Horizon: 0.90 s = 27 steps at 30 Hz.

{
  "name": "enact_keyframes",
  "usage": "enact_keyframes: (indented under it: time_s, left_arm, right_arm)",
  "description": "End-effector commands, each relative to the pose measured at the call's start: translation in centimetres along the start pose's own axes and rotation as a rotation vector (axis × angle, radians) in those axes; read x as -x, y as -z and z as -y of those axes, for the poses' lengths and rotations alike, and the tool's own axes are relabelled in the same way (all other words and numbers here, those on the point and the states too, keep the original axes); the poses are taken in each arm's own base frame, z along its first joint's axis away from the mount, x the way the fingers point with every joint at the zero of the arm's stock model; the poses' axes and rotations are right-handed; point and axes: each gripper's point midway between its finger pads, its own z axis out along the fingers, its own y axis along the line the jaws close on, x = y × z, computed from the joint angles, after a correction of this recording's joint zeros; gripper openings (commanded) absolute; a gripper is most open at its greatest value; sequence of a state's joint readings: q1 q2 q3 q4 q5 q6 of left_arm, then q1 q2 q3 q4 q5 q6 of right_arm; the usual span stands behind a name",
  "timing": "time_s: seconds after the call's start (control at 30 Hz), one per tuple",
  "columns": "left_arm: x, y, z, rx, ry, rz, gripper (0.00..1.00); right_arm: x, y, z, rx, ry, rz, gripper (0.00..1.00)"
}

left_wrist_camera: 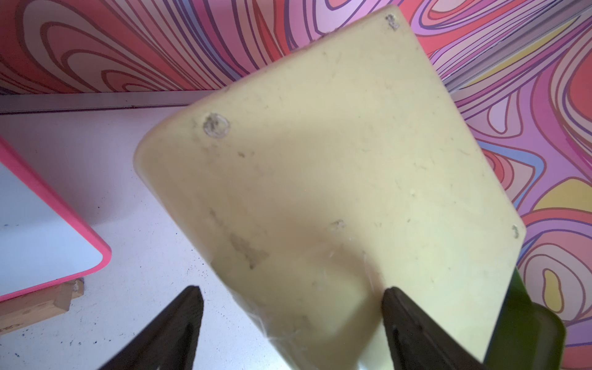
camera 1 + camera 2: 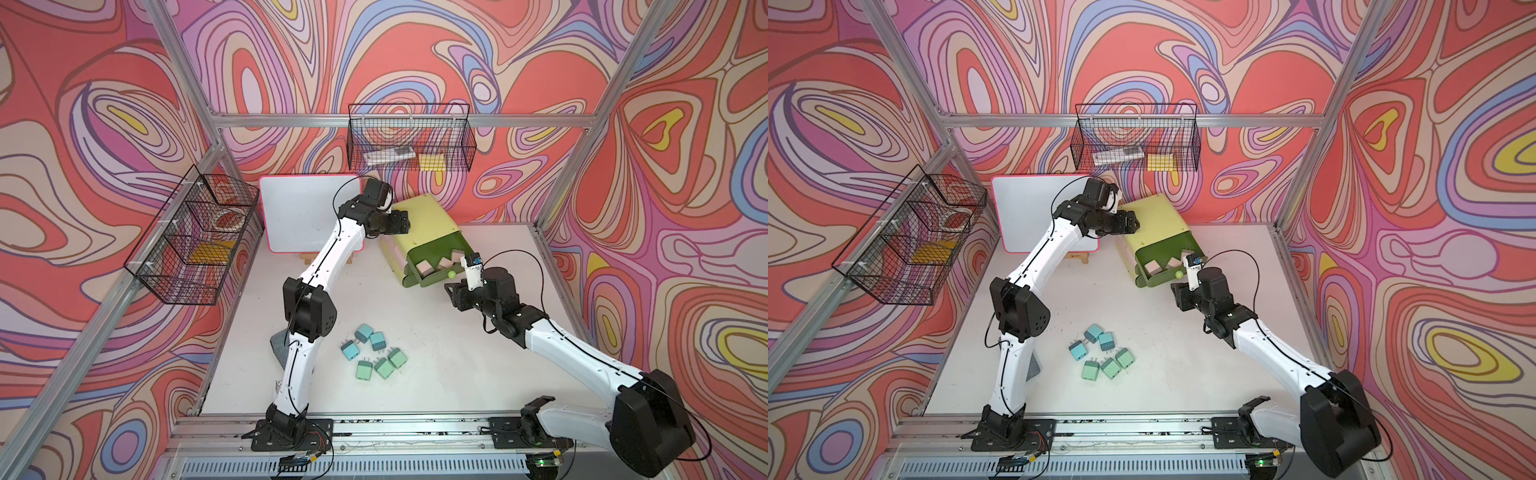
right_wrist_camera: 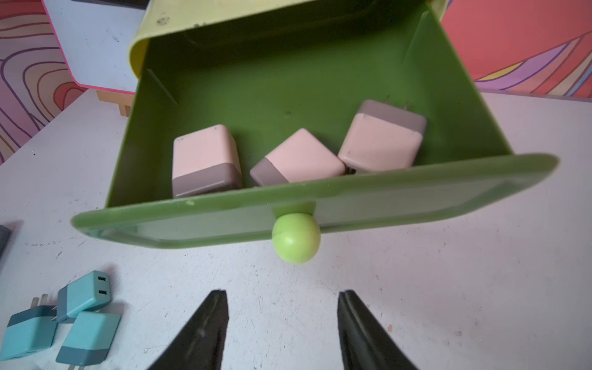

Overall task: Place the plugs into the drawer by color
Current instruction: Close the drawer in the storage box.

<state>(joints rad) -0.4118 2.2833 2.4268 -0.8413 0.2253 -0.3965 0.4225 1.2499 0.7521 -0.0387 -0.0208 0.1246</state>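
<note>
Taking the far wall as 12 o'clock on the table [image 2: 478, 365], the pale yellow-green chest [image 2: 424, 220] stands at about 1 o'clock near the back edge, with its front turned toward roughly 5 o'clock. Its top drawer [image 3: 464, 96] is pulled well out. The three pink plugs [image 3: 205, 150] lie inside in a row close behind the drawer front, two of them touching. The other six sit in a loose cluster just to the 6 o'clock side of the table's middle. The blue plugs [image 2: 363, 332] are on the 12 o'clock side of it and the green plugs [image 2: 383, 368] on the 6 o'clock side. The left gripper [image 1: 291, 290] is at the chest's 10 o'clock corner, over the top panel. Its jaws stand apart, with one finger [image 1: 413, 326] lying across the panel and the other [image 1: 179, 323] over the bare table beside the chest's edge, with a gap between it and the edge. The right gripper [image 3: 283, 293] hovers over the table on the 5 o'clock side of the drawer front, just short of the round knob [image 3: 296, 237]. Its jaws are spread and hold nothing. A pink-edged whiteboard [image 2: 307, 212] leans at 11 o'clock.
</note>
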Motion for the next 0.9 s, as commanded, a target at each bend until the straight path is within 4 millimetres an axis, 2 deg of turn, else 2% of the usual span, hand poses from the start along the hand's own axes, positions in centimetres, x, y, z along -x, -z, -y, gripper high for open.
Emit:
enact_keyframes:
  time_s: [0.0, 0.3, 0.6, 0.87]
  left_arm:
    - [-1.9, -0.1, -1.6, 0.059, 0.003, -0.068, 0.87]
    - [-2.1, 0.1, -1.7, 0.061, -0.003, -0.078, 0.87]
    - [-1.3, 1.6, -0.5, 0.015, -0.003, -0.056, 0.87]
    - [-1.7, 1.8, 0.1, -0.004, 0.001, -0.07, 0.87]
  right_arm:
    - [2.6, -0.6, -0.7, 0.023, 0.009, 0.072, 0.57]
    - [4.2, -1.7, -1.0, 0.028, 0.024, 0.093, 0.57]
    - [5.4, -2.4, -1.1, 0.027, 0.049, 0.11, 0.58]
    - [7.3, -3.1, -1.4, 0.036, 0.035, 0.161, 0.58]
